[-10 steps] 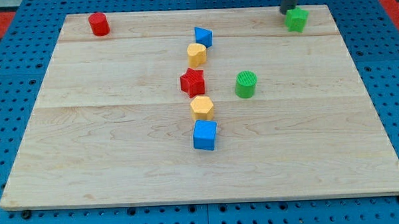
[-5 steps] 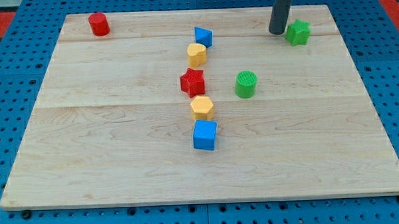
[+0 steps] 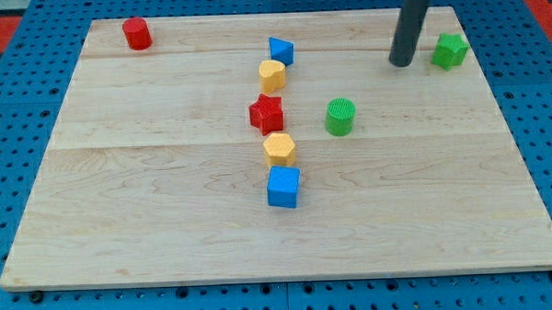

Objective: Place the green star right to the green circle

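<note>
**Eight blocks, one rod, one board**

Green: two, a star and a circle.
Red: two, a cylinder and a star.
Yellow: two, an upper and a lower.
Blue: two, a cube and a smaller angular block.
One rod, ending at my tip.
One board.

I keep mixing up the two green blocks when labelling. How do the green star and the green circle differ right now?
The green star has a pointed outline; the green circle is a round, ribbed cylinder. The star sits near the board's top right edge, while the circle stands nearer the middle. My tip is just left of the star, farther from the circle. Both share the same green.
</note>
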{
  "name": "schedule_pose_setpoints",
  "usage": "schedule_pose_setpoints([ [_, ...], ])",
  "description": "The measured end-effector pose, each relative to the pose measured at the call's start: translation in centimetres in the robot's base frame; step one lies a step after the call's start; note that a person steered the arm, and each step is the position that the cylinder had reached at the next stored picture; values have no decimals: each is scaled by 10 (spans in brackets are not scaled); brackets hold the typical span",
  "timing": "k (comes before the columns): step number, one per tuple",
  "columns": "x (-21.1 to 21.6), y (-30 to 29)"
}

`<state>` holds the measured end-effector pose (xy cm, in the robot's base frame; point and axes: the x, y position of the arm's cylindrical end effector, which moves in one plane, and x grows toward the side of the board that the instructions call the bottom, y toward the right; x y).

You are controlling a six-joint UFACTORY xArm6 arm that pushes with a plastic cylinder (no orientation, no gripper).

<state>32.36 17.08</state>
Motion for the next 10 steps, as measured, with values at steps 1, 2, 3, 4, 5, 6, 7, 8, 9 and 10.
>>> schedule_pose_setpoints([
  [1, 35, 70],
  [2, -1, 171],
  [3, -14, 144],
  [4, -54, 100],
  [5, -44, 65],
  [6, -20, 28],
  [7, -1, -16],
  [8, 20, 4],
  [9, 61, -16],
  [10, 70, -35],
])
